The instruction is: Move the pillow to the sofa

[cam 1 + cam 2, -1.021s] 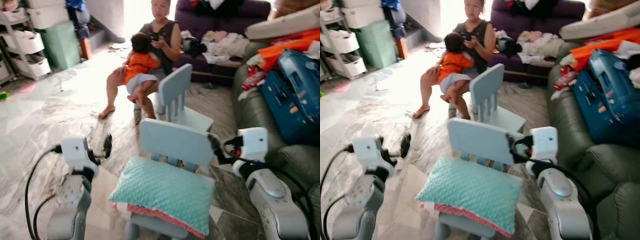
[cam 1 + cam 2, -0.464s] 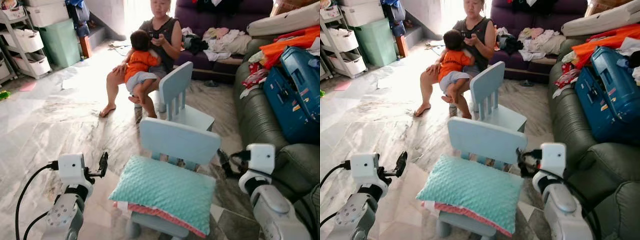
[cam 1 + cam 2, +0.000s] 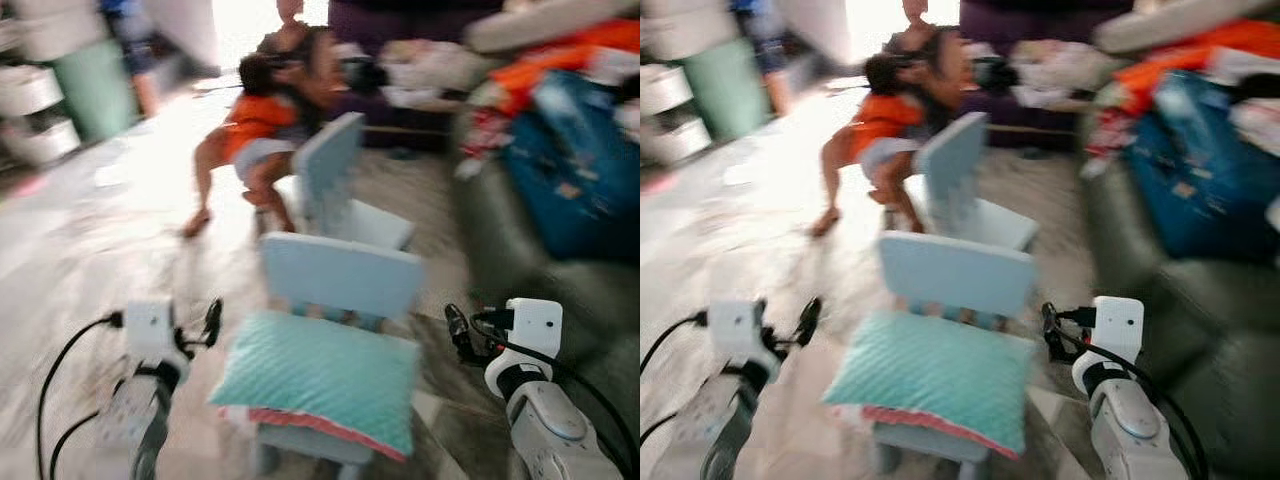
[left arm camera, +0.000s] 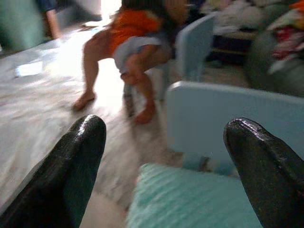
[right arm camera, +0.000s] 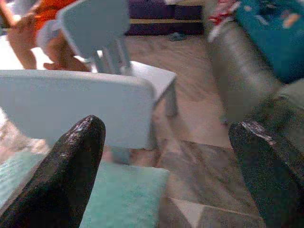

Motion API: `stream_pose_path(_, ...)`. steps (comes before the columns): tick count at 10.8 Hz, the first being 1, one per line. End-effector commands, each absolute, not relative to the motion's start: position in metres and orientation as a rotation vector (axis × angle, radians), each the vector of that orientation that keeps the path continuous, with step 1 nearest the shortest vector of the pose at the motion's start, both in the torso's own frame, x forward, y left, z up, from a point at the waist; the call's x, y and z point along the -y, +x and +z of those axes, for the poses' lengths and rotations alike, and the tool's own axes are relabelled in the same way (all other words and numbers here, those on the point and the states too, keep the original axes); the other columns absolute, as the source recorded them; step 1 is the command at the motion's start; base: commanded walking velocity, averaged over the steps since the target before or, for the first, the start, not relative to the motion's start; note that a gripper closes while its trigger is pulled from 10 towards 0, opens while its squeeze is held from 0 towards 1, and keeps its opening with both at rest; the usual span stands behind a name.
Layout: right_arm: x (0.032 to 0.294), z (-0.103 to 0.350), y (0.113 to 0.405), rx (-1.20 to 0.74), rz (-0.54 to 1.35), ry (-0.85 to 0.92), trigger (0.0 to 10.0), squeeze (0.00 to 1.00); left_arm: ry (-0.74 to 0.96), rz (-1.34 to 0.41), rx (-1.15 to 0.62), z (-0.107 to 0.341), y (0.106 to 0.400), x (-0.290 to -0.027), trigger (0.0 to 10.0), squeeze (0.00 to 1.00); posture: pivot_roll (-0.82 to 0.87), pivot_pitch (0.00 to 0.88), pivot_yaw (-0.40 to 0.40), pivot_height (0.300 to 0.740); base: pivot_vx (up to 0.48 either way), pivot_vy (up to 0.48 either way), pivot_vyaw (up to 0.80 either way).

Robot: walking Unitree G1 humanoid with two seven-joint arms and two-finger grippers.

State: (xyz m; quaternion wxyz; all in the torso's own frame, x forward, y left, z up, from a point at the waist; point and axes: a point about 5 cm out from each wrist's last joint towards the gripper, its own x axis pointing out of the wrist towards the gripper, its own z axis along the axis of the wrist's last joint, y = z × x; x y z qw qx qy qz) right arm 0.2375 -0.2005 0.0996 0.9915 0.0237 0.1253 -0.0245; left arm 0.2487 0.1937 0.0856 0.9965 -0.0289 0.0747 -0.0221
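Fingers apart, both grippers | pillow (image 3: 322, 380) on chair (image 3: 340, 275) | head views blurred

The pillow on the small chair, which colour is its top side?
The pillow is teal on top, clearest in the left eye view.

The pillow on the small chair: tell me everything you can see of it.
The pillow is teal with a dotted, soft-looking top; a red-pink edge shows along its near side. It lies flat on the seat of a pale blue child's chair, its far edge by the backrest, its near edge overhanging the seat. The left gripper and right gripper flank it, both open, neither touching it.
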Motion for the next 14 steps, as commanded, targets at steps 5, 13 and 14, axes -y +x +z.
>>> stream_pose_path(5, 0.197, 0.119, 0.257, -0.166, 0.007, -0.017, 10.0, 0.0, -0.056, -0.016, -0.106, 0.096, 0.269, -0.201, 10.0, 0.0, -0.13, 0.0, -0.009, 0.74, 0.0, 0.0, -0.48)
stream_pose_path(13, 0.256, 0.147, 0.259, -0.116, -0.016, -0.217, 10.0, 0.0, -0.077, -0.123, -0.111, 0.092, 0.277, -0.172, 10.0, 0.0, -0.17, 0.0, 0.004, 0.74, 0.0, 0.0, 0.0)
stream_pose_path(14, 0.245, 0.143, 0.257, -0.114, -0.018, -0.179, 10.0, 0.0, -0.075, -0.128, -0.115, 0.092, 0.274, -0.171, 10.0, 0.0, -0.17, 0.0, 0.001, 0.74, 0.0, 0.0, 0.0)
